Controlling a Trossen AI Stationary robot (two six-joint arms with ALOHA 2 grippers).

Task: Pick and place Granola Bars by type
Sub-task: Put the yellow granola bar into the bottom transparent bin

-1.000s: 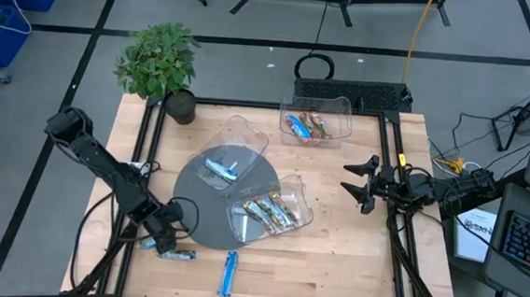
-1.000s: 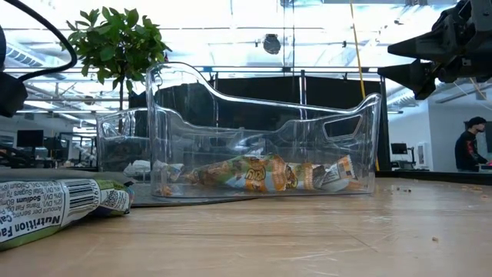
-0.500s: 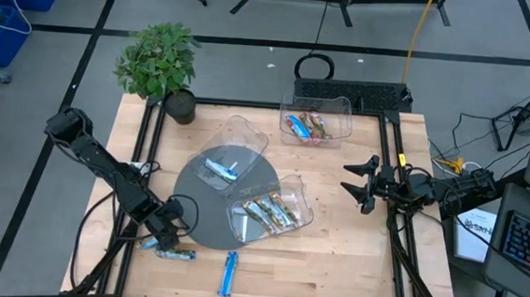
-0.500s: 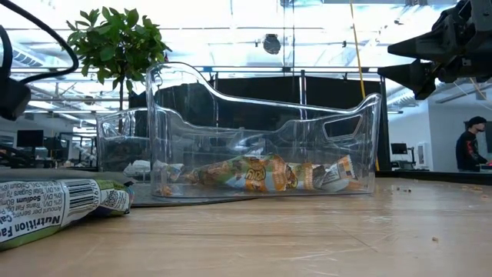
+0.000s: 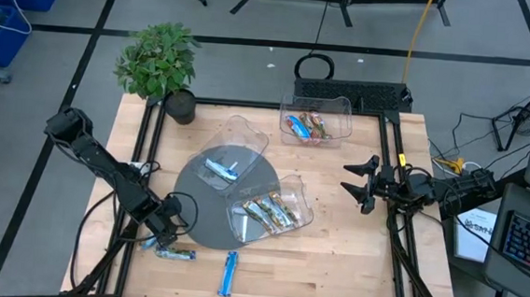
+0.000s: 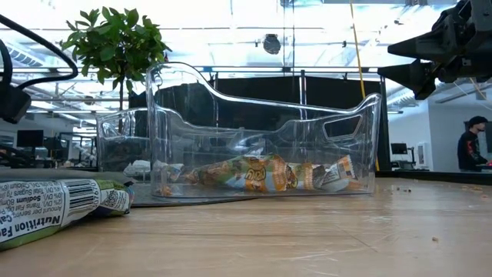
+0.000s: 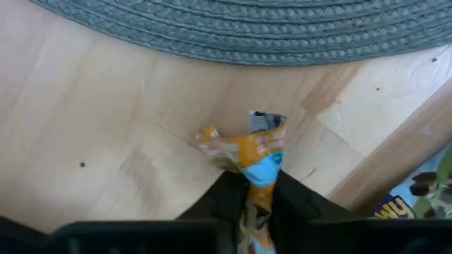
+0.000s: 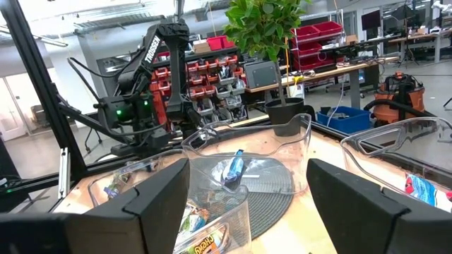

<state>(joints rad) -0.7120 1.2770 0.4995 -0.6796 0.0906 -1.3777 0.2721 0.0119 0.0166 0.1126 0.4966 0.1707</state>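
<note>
High view: my left gripper sits at the bench's 7 o'clock corner. Left wrist view: it's clamped on a tan-gold bar, so lift straight up. My right gripper waits at 3 o'clock, fingers apart.

This is a robotics lab or workshop. Behind the potted plant stand red parts bins and workbenches.

The left gripper pinches a tan-gold and blue granola bar between its dark fingers, the wrapper crumpled just ahead of them. Beyond lies bare wooden table, then the woven grey mat.
</note>
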